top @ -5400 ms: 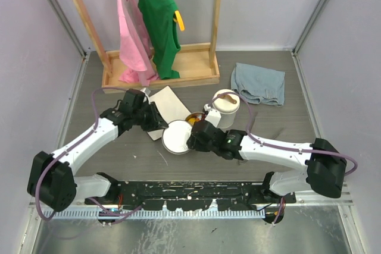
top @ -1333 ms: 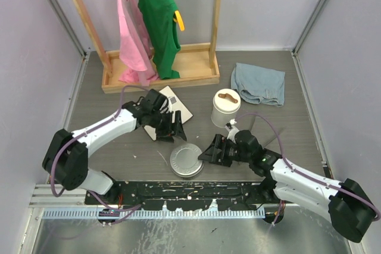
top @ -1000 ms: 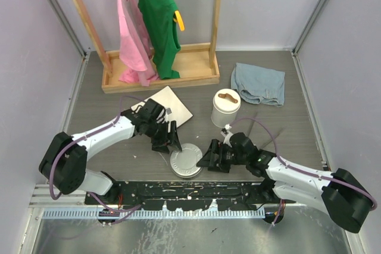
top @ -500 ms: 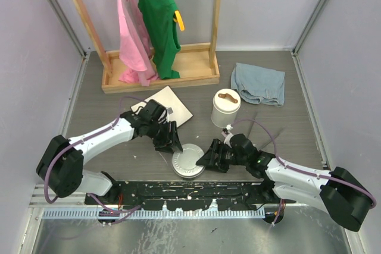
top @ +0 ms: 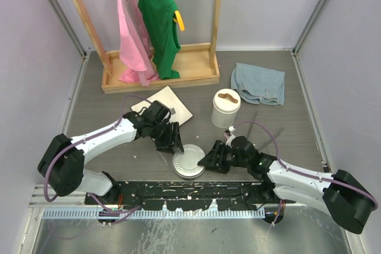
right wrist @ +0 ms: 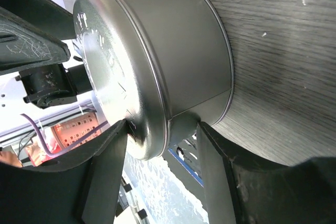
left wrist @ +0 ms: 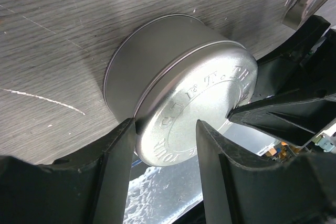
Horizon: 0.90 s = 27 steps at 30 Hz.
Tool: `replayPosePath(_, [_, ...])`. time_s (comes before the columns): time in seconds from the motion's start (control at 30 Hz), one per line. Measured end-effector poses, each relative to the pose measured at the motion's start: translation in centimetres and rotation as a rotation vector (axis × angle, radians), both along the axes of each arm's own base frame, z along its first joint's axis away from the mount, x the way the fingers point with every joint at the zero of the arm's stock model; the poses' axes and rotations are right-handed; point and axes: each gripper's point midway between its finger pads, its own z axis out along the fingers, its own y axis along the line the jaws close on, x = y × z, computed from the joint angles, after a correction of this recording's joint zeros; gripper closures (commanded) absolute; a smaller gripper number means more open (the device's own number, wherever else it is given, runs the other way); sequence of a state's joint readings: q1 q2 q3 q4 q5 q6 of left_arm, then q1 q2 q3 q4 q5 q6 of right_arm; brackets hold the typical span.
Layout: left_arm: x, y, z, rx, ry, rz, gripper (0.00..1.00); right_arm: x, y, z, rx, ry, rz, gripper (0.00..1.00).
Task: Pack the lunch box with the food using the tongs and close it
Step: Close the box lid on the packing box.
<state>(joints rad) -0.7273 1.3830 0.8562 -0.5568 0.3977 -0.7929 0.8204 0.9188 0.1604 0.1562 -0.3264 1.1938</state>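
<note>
— Grey wood-grain table (top: 107, 87) under me. Where's the lunch box (top: 188, 159)?
— At the near edge between my arms, lid on. My left gripper (left wrist: 165, 127) straddles its lid rim from the far left, my right gripper (right wrist: 161, 125) from the right.
— Clamped?
— Fingers parted, rim between them, touching. Whether they squeeze, I cannot tell.
</note>
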Motion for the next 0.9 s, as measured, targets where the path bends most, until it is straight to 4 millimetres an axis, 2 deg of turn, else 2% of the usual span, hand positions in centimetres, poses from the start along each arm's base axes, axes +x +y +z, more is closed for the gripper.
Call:
replayPosePath(0.27, [0.2,0.1,-0.5,0.005,-0.007,0.008,0.52,-0.1,0.1,-0.6,0.000,0.021,-0.003,0.59])
replayPosePath(0.43, [0.3,0.7,-1.6,-0.003,-0.021,0.033,0.69,-0.3,0.4,-0.7,-0.016,0.045,0.023,0.65])
replayPosePath(0.57, [2.4,-0.1,-2.1,-0.037,-0.093,0.085,0.73,0.1,0.5,-0.5,-0.047,0.038,0.026,0.62])
replayPosePath(0.7, [4.3,-1.0,-1.8,-0.060,-0.140,0.129,0.71,1.2,0.3,-0.3,-0.096,0.025,0.018,0.61])
replayPosePath(0.8, [6.1,-1.6,-1.2,-0.067,-0.195,0.179,0.65,3.1,-0.5,-0.1,-0.138,-0.014,-0.015,0.56])
replayPosePath(0.9, [6.9,-1.4,-1.1,-0.051,-0.221,0.222,0.57,4.7,-1.0,0.4,-0.169,-0.066,-0.033,0.49])
